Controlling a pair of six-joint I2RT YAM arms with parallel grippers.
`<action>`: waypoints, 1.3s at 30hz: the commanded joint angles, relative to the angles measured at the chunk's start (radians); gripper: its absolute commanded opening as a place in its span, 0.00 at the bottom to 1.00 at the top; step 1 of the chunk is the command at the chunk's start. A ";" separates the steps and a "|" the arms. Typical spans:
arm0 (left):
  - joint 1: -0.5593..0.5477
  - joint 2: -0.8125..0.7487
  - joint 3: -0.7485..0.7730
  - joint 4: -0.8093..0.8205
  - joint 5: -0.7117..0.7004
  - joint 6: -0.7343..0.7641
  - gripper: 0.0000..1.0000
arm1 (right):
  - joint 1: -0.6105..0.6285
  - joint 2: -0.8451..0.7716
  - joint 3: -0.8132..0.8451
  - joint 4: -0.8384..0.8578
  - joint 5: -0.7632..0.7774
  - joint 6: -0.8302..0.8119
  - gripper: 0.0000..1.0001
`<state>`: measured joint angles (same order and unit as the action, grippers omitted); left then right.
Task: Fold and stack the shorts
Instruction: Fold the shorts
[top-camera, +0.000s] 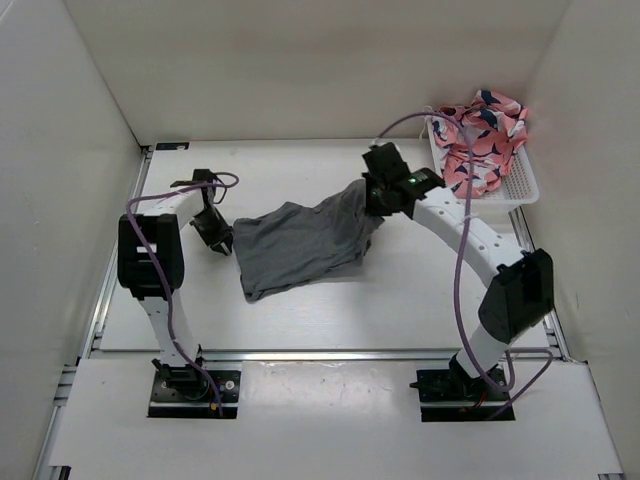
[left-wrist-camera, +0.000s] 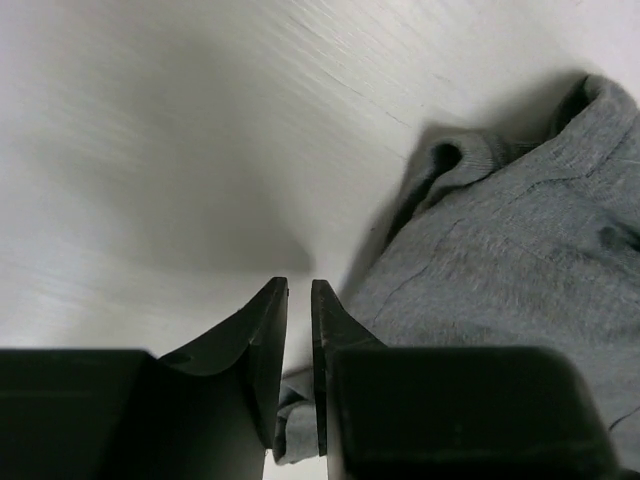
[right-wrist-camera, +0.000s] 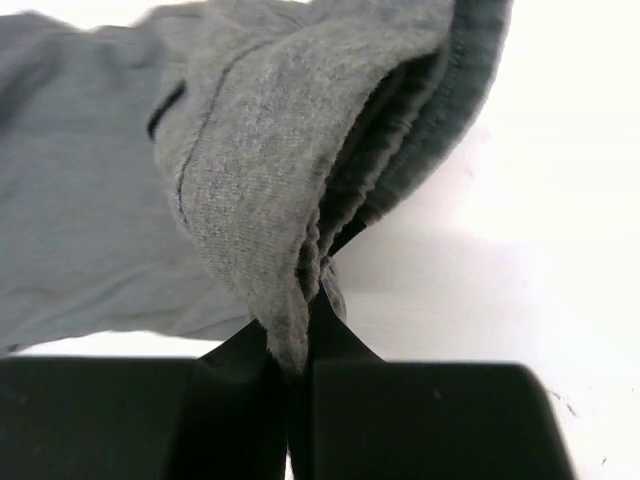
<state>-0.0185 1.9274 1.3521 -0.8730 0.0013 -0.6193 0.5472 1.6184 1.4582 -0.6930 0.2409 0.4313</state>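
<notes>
The dark grey shorts (top-camera: 300, 245) lie spread on the white table between both arms. My right gripper (top-camera: 375, 205) is shut on their right end, which rises off the table. In the right wrist view the bunched hem of the shorts (right-wrist-camera: 250, 150) is pinched between the right gripper (right-wrist-camera: 295, 315) fingers. My left gripper (top-camera: 222, 243) sits at the left edge of the cloth. In the left wrist view the left gripper (left-wrist-camera: 299, 285) has its jaws drawn close, with a fold of the shorts (left-wrist-camera: 500, 260) showing beyond them through the gap.
A white basket (top-camera: 520, 185) stands at the back right corner of the table, with a pink patterned cloth (top-camera: 480, 135) heaped in it. White walls close in the table on the left, back and right.
</notes>
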 joint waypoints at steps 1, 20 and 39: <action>-0.034 0.030 0.015 0.035 0.043 -0.005 0.27 | 0.120 0.081 0.155 -0.077 0.116 -0.045 0.00; -0.003 -0.010 0.019 0.035 0.043 -0.005 0.30 | 0.530 0.630 0.847 -0.263 0.238 -0.121 0.00; -0.027 -0.261 0.219 -0.147 0.022 0.136 0.78 | 0.357 -0.008 0.071 0.081 -0.038 0.045 0.77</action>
<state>0.0399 1.7130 1.5547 -0.9703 0.0265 -0.5373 0.9916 1.6726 1.6752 -0.6800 0.2787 0.3786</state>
